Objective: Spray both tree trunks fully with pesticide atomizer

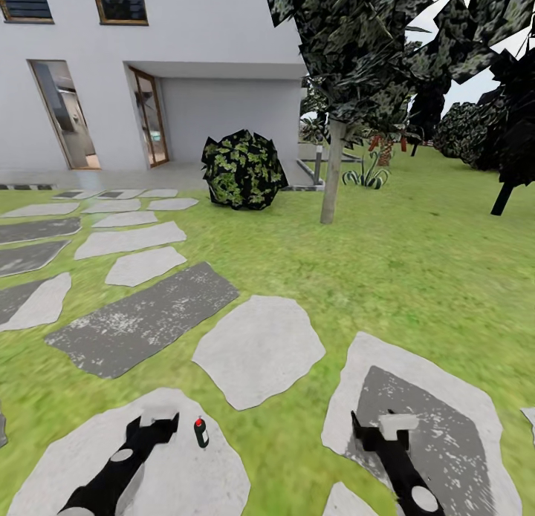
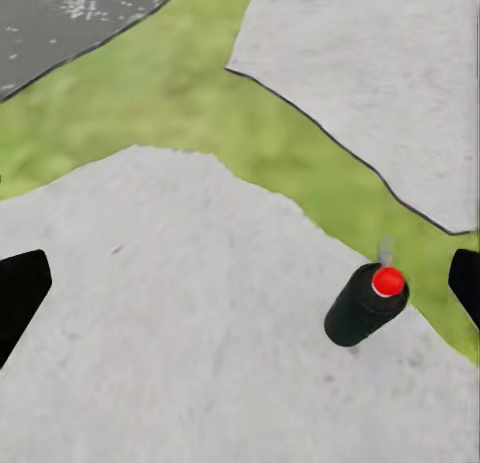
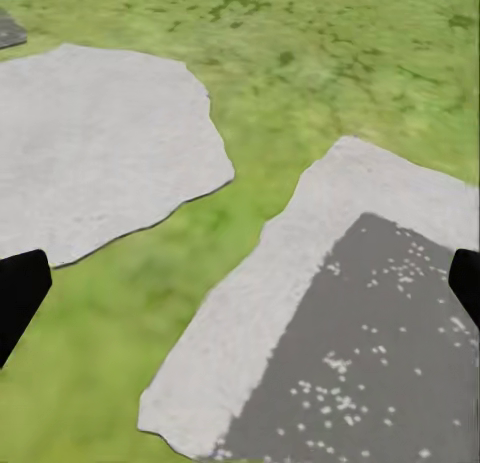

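The pesticide atomizer [image 1: 200, 432], a small dark green bottle with a red cap, stands upright on a pale stone slab [image 1: 171, 479] near my base. My left gripper [image 1: 159, 419] hovers just left of it, open and holding nothing. In the left wrist view the atomizer [image 2: 365, 303] sits ahead of the spread fingertips [image 2: 22, 293], closer to one of them and touching neither. My right gripper [image 1: 395, 425] is open above a grey-centred slab [image 3: 360, 343]. One tree with a bare grey-tan trunk [image 1: 332, 173] rises from the lawn farther ahead.
Stepping stones [image 1: 258, 349] and dark slabs [image 1: 145, 319] cross the grass toward a white house [image 1: 215, 63]. A round leafy bush [image 1: 244, 169] stands by the house. A black-leaved tree [image 1: 513, 182] stands at the right, with open lawn [image 1: 416, 263] before it.
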Available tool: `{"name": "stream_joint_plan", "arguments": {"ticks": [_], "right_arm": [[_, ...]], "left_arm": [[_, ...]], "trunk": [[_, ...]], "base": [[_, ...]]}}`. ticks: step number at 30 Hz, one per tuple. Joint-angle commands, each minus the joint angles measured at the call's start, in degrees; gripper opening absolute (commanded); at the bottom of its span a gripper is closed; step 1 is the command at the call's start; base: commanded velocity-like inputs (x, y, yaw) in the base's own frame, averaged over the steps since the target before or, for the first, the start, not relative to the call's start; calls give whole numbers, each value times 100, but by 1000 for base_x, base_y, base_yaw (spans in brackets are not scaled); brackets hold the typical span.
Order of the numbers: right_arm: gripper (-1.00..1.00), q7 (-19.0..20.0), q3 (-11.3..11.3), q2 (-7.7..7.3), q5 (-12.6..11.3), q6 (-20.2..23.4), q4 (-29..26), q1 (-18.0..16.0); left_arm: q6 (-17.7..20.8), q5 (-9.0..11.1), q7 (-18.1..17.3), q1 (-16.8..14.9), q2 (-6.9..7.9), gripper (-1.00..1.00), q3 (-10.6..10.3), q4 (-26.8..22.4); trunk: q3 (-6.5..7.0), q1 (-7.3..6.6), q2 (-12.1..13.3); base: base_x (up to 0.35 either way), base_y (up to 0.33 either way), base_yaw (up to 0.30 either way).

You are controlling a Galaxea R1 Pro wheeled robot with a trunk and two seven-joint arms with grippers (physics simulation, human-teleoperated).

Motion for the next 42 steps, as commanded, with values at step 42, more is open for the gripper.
{"name": "stream_joint_plan", "arguments": {"ticks": [42], "right_arm": [[100, -453, 32, 11, -24, 1018, 609, -1044]], "left_arm": [[120, -21, -43, -494, 6, 100, -16, -5]], "trunk": [[-97, 109, -202]], "base": [[32, -69, 42]]}}
